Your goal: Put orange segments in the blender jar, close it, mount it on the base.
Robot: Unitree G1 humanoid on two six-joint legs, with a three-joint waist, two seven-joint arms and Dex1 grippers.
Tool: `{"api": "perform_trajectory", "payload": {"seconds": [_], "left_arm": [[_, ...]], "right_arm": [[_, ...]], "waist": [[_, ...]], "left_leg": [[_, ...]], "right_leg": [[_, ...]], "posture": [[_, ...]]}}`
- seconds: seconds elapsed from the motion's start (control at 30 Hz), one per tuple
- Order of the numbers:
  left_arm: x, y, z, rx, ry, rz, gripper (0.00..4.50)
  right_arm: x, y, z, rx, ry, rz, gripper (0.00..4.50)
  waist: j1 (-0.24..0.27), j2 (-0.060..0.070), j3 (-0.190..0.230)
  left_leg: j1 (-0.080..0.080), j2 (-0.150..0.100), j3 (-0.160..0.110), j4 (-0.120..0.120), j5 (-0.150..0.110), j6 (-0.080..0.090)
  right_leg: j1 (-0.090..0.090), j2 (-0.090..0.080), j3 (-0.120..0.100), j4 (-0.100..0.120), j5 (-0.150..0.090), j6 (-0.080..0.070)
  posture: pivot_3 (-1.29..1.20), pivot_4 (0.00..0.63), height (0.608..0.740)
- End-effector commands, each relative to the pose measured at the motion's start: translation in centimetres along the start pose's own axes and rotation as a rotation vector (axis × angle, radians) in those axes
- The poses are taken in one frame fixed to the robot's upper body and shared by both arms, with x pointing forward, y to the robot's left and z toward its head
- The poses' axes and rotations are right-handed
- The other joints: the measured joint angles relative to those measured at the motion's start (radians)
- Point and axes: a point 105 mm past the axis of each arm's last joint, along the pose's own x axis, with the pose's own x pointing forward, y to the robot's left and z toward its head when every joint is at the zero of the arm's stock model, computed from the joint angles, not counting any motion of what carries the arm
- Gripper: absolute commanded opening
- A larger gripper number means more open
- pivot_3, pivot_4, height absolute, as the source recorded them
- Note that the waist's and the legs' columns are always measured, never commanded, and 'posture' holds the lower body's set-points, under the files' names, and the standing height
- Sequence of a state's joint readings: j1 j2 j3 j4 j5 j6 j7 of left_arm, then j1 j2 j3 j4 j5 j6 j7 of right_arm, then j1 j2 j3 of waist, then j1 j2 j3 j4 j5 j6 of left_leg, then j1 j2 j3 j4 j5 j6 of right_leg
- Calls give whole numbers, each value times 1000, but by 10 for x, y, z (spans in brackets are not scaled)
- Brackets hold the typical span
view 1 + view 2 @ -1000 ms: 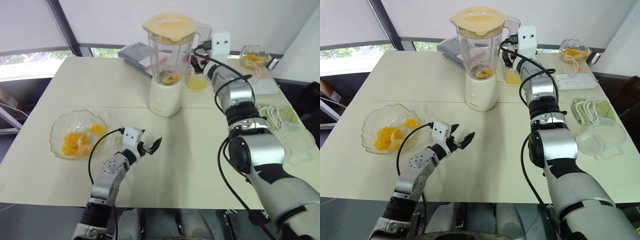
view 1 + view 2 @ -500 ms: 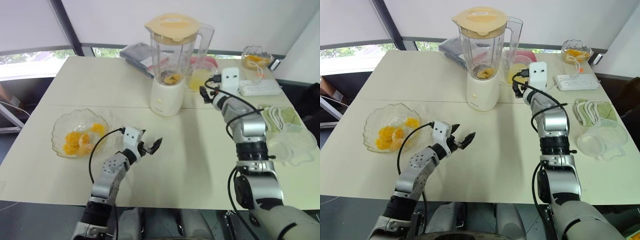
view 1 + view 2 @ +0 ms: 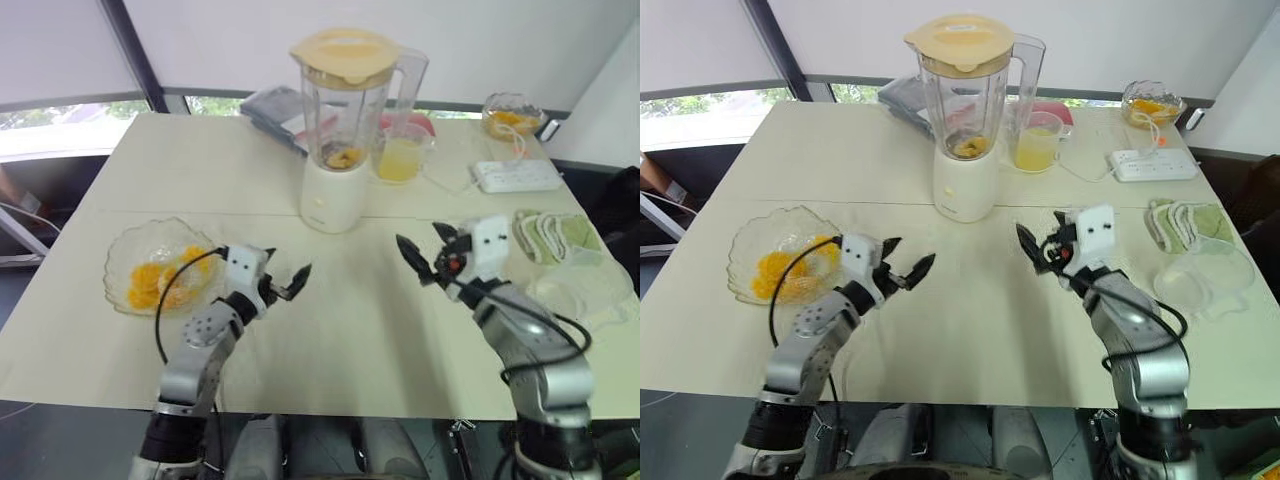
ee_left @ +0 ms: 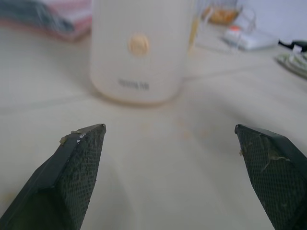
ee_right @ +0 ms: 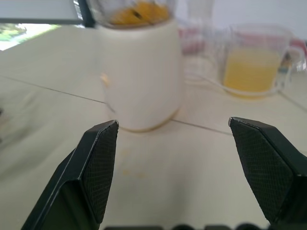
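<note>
The blender jar (image 3: 345, 110) stands on the cream base (image 3: 332, 195) at the table's far middle, with its cream lid (image 3: 342, 52) on top. Orange segments (image 3: 343, 158) lie at the jar's bottom. More orange segments (image 3: 150, 282) sit in a scalloped glass bowl (image 3: 125, 250) at the left. My left gripper (image 3: 285, 272) hovers open and empty just right of that bowl, pointing toward the base (image 4: 139, 52). Over the table right of centre my right gripper (image 3: 420, 240) is open and empty too, facing the base (image 5: 141, 81).
A clear cup of yellow juice (image 3: 400, 158) stands right of the base. A white power strip (image 3: 517, 176), a small bowl of fruit (image 3: 510, 112), folded cloths (image 3: 550, 235) and a clear dish (image 3: 590, 290) occupy the right side. Soft packets or cloths lie at the back.
My right arm has drawn back from beside the jar's handle and dropped to the near right of the table. The left gripper rose a little and shifted left toward the bowl.
</note>
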State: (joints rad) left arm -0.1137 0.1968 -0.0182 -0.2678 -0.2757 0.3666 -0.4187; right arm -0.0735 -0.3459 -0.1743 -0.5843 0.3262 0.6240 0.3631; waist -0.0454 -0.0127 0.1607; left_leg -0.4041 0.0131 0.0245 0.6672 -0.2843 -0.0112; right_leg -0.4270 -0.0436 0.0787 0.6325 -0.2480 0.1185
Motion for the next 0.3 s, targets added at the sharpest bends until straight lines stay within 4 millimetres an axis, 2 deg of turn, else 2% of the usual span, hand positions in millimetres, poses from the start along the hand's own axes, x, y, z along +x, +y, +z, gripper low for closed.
{"api": "perform_trajectory", "payload": {"seconds": [0.03, 0.3], "left_arm": [[-9, 1, 29, 29, -71, -3, 4500], [-27, 8, 59, 79, -91, -9, 4500]], "right_arm": [[-24, 4, 27, -49, -112, 38, 3858], [-59, 8, 27, -36, -43, 128, 3858]], "waist": [[3, -1, 0], [2, -4, 2]], "left_leg": [[1, 0, 0, 0, 0, 0], [14, 1, 0, 0, 0, 0]], "right_leg": [[2, 0, 0, 0, 0, 0], [15, 1, 0, -3, -3, -4]], "posture": [[0, 150, 740], [0, 150, 740]]}}
